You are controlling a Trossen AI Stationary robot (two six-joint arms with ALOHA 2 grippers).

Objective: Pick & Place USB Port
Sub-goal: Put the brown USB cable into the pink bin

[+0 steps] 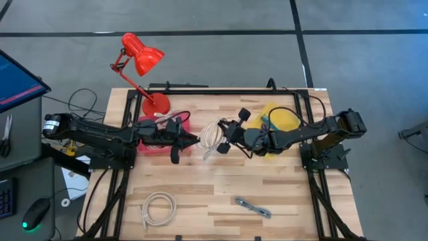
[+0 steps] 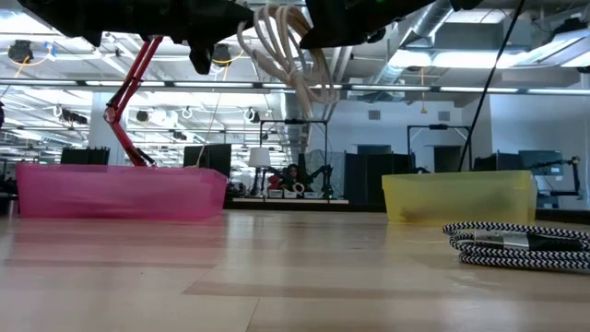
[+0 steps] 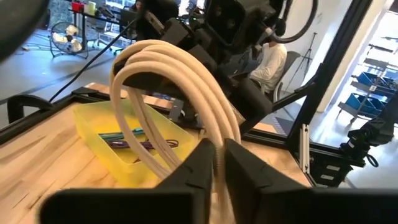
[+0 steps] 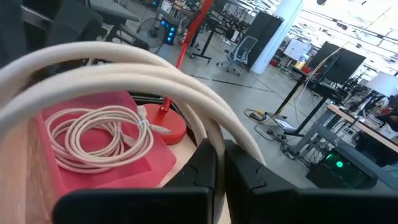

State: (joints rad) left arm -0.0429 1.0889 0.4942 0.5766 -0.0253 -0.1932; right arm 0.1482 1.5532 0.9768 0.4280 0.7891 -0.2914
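Note:
A white coiled USB cable [image 1: 212,137] hangs in the air over the middle of the table, between a pink bin [image 1: 164,137] on the left and a yellow bin [image 1: 281,124] on the right. My left gripper [image 1: 195,140] reaches it from the left and is shut on it. My right gripper [image 1: 227,137] reaches it from the right and is shut on it too. In the low view the coil [image 2: 286,46] shows high above the tabletop. A second white coil [image 4: 99,134] lies inside the pink bin. My left gripper pinches strands of the coil [image 3: 216,146] between its two fingers, coming in level from the table's left. The loops arch away beyond the fingertips, clear of the table. My right gripper pinches several strands of the same coil [image 4: 214,140] between its two fingers, coming in about level from the table's right. The loops stand out past the fingers, lifted clear.
Another white coiled cable [image 1: 157,206] lies near the front left of the table, and a black-and-white braided cable [image 1: 253,206] lies at the front right. A red desk lamp [image 1: 140,57] stands behind the pink bin. The yellow bin [image 3: 124,140] holds a few cables.

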